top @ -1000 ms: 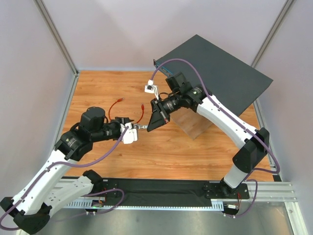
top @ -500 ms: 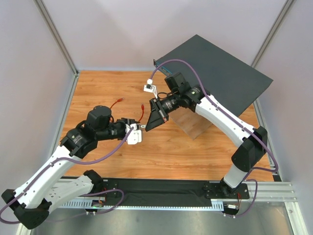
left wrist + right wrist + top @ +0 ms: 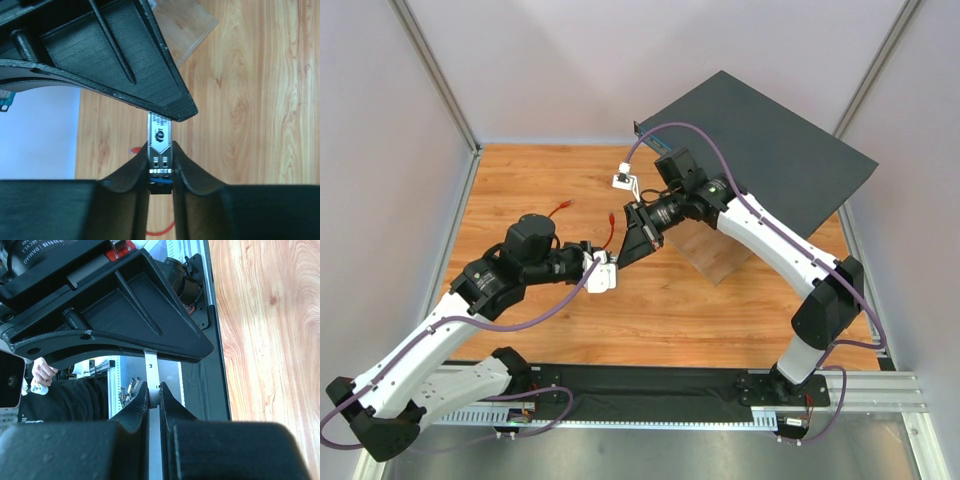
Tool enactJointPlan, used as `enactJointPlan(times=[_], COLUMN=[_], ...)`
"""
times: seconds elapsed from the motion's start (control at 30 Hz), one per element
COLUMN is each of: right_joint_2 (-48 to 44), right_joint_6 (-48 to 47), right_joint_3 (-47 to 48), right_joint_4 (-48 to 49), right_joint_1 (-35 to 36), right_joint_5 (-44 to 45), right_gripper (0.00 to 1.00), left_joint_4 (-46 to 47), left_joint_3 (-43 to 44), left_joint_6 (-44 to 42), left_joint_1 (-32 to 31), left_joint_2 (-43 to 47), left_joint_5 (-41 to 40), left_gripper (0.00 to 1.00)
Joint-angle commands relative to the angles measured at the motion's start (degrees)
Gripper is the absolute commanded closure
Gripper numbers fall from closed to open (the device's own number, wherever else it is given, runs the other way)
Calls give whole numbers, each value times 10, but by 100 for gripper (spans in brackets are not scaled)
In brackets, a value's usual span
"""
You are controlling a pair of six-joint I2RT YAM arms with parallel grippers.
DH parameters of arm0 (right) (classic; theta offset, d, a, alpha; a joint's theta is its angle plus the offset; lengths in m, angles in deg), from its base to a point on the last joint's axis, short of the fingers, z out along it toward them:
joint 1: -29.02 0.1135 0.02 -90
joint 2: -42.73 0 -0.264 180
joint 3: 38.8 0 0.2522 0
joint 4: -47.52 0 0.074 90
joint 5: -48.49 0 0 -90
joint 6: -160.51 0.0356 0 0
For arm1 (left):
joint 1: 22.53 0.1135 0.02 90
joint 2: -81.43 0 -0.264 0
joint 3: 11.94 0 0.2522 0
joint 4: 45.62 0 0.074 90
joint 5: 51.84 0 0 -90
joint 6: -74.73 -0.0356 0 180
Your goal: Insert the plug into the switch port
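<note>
Wooden table (image 3: pixel 670 310), left tool (image 3: pixel 160 151) and right tool (image 3: pixel 153 388) both clamped on grey stub (image 3: pixel 160 131)

The plug (image 3: pixel 610 215) is a small silver metal module. It is held unplugged between both grippers, above the wooden tabletop (image 3: pixel 670 300). The switch port (image 3: pixel 657 143) is one small socket in the thin front face of a flat dark box (image 3: pixel 770 130), which sits tilted and well apart from the plug.

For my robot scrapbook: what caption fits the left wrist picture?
Left gripper and right gripper both pinch one small metal module over the wooden table.
</note>
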Motion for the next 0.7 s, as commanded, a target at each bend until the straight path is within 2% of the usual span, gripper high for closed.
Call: enactJointPlan(times=[0.0, 0.07, 0.1, 0.17, 0.2, 0.23, 0.3, 0.33, 0.4, 0.43, 0.47, 0.63, 0.67], right_joint_2=[4, 3, 3, -2, -3, -4, -14, -26, -41, -49, -67, -144, -179], right_joint_6=[9, 9, 8, 5, 0, -6, -30, -34, -32, -28, -23, 23, 27], right_joint_3=[5, 5, 7, 11, 19, 27, 57, 66, 82, 92, 98, 82, 68], right_joint_4=[15, 14, 14, 14, 12, 2, -8, -9, -1, 10, 16, 70, 74], right_joint_1=[-1, -1, -1, -1, -2, -2, -6, -14, -25, -39, -48, -111, -118], right_joint_5=[-10, -10, -10, -1, 5, 14, 47, 72, 96, 104, 123, 185, 223], right_gripper=[100, 100, 100, 100, 93, 73, 56, 39, 33, 24, 20, 17, 16], left_joint_4=[15, 14, 13, 11, 9, 4, -5, -7, -8, -8, -7, -1, 0], left_joint_3=[18, 17, 17, 17, 17, 19, 21, 24, 29, 38, 45, 110, 123], left_joint_6=[-5, -4, -2, 4, 9, 19, 36, 64, 109, 134, 190, 351, 371], left_joint_1=[-5, -5, -5, -5, -5, -5, -5, -5, -5, -5, -5, -5, -7], left_joint_2=[1, 0, 1, 1, 2, 3, 4, 4, -3, -7, -11, -72, -82], left_joint_5=[4, 2, 2, -1, -1, -1, 1, 0, -7, -10, -17, -51, -56], left_gripper=[79, 85, 93, 100, 100, 100, 100, 100, 100, 100, 100, 100, 100])
